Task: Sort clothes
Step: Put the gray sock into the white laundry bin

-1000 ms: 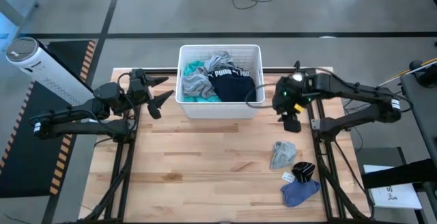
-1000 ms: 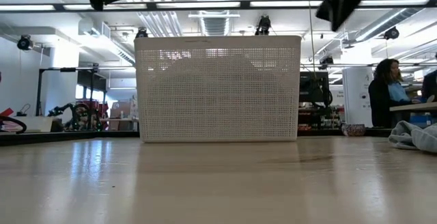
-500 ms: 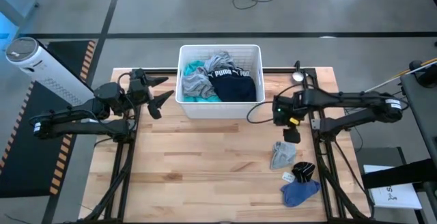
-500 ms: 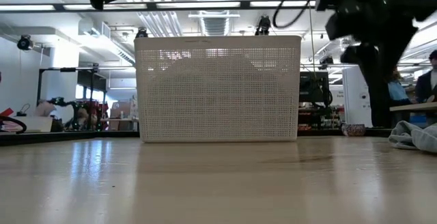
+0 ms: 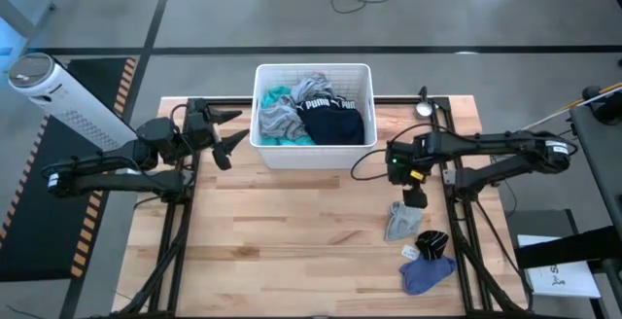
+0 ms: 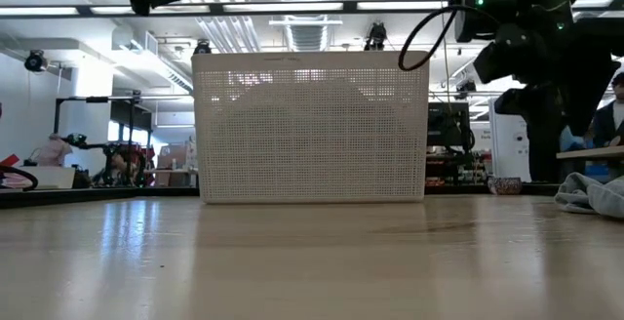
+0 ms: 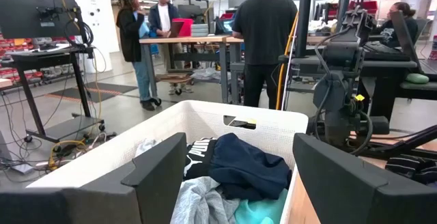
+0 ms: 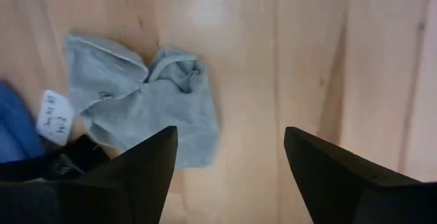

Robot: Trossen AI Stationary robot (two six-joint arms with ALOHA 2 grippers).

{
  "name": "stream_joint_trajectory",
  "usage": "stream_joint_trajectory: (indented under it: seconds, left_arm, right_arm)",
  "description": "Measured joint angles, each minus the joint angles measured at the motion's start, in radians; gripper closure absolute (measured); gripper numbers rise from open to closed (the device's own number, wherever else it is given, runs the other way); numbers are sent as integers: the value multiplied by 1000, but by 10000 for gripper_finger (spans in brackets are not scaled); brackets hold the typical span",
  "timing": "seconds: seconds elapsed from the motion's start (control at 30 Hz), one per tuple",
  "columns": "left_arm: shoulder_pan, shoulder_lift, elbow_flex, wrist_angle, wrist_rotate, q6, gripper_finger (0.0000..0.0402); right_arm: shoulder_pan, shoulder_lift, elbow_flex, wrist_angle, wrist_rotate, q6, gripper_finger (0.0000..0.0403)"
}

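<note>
Most of the clothes sit piled in the white bin (image 5: pixel 313 154) at the far middle of the surface (image 5: pixel 292 241): a navy-black garment with white lettering (image 5: pixel 333 121), a grey one (image 5: pixel 278 117) beside it, teal fabric (image 5: pixel 276 97) showing beneath, and another grey piece (image 5: pixel 313 87) at the back. Three items lie out on the surface near its right edge: a grey garment (image 5: pixel 401 220), just in front of it a small dark piece (image 5: pixel 433 240) with a white tag, and a blue piece (image 5: pixel 425 274) nearest the front. The right gripper (image 5: pixel 414 200) hangs just above the grey garment with its fingers spread and nothing between them, as its wrist view confirms. The left gripper (image 5: pixel 225 136) waits beside the bin's left wall, fingers apart and empty. Judging from this, sorting is only partly done: a few pieces on the surface remain to be picked up.
</note>
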Motion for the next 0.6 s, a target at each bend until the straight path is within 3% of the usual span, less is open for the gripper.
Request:
stream_joint_trajectory:
  seconds: [0.2, 0.6]
  left_arm:
    - [0, 1, 0, -1, 0, 2, 143]
    - [0, 1, 0, -1, 0, 2, 143]
  right_arm:
    - [12, 44, -13, 58, -149, 9, 159]
    - [76, 224, -23, 116, -140, 15, 187]
